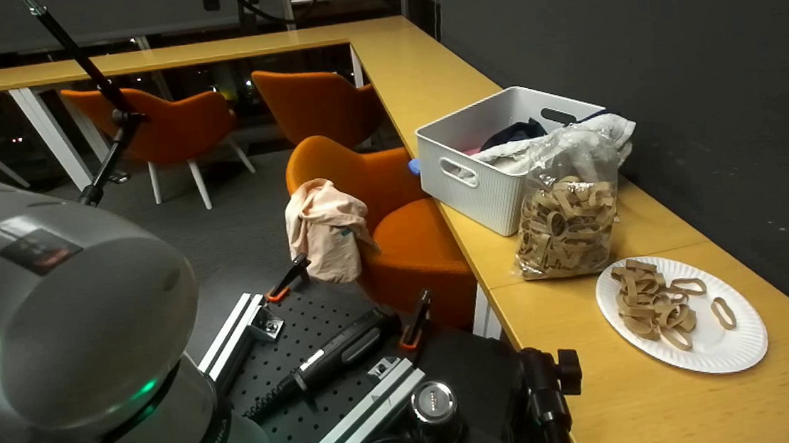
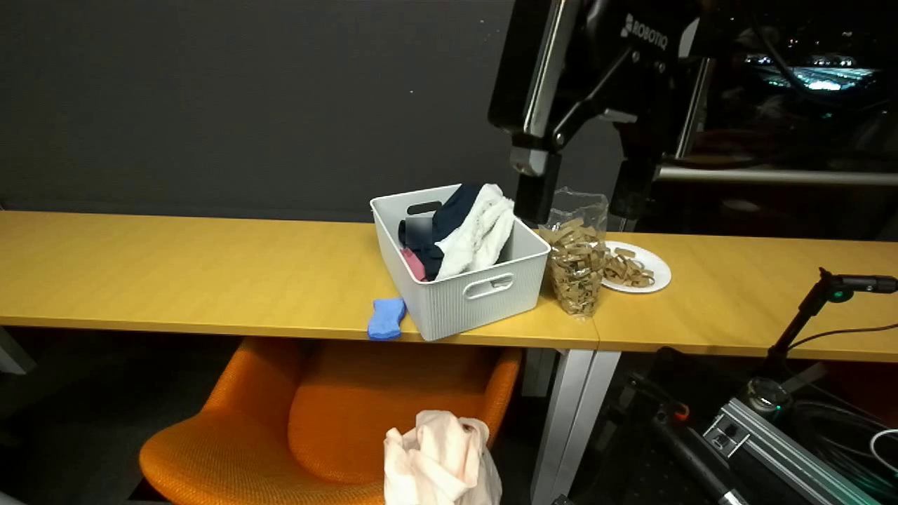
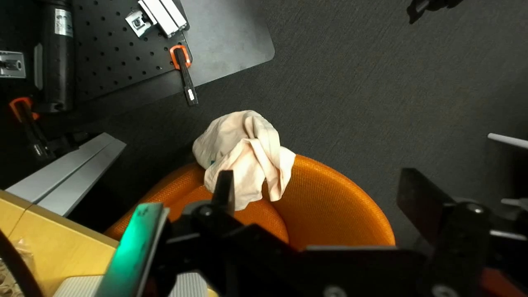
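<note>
The end effector (image 2: pixel 582 200) stood open, its fingers wide apart with nothing between them. The wrist view showed it above an orange chair (image 3: pixel 342 202), apart from but nearest to a peach cloth (image 3: pixel 247 161). That cloth lay draped over the chair's rim, part hanging inside and part outside, with a small teal mark near one edge.

The cloth looked light, soft and limp, with nothing in it to break. Its matt weave suggested little slipperiness, though it would probably sag and change shape once lifted. The raised folds at the top seemed the best hold, thick enough to pinch well; a shallow bite at a loose edge might catch too little.

The chair was a curved shell covered in coarse woven fabric. On the smooth, wood-grained surface (image 2: pixel 175 273) stood a stiff, pale plastic bin (image 2: pixel 463 308) with ribbed walls and rounded handle holes, holding a fluffy white cloth (image 2: pixel 480 235) and darker fabric (image 2: pixel 452 210). A blue sponge (image 2: pixel 386 319), narrowed at the waist, lay just beside it. A white plate (image 1: pixel 731 349) with a fluted rim bore flat tan loops (image 1: pixel 652 306), and a crinkly clear bag (image 1: pixel 575 163) held more.
</note>
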You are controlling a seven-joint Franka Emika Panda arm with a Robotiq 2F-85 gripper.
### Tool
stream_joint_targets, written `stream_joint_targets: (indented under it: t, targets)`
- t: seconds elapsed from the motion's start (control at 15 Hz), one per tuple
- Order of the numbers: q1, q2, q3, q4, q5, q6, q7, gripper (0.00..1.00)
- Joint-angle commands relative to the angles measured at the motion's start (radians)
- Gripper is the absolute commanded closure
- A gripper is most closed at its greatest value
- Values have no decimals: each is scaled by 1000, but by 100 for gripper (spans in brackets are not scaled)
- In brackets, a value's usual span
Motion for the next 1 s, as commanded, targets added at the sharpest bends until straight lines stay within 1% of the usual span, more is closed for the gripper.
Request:
stream_joint_targets:
  t: [0.0,0.2,0.4,0.53,0.73,0.93]
  targets:
    - [-28,71,-8,37,8,86,-37,0]
    - [-31,169,-17,63,17,264,-94,0]
    - [-24,265,-26,91,24,393,-132,0]
    - [-38,299,-39,101,8,440,-114,0]
    - [-77,266,-83,73,-29,445,-93,0]
    - [-127,260,-135,60,-52,457,-98,0]
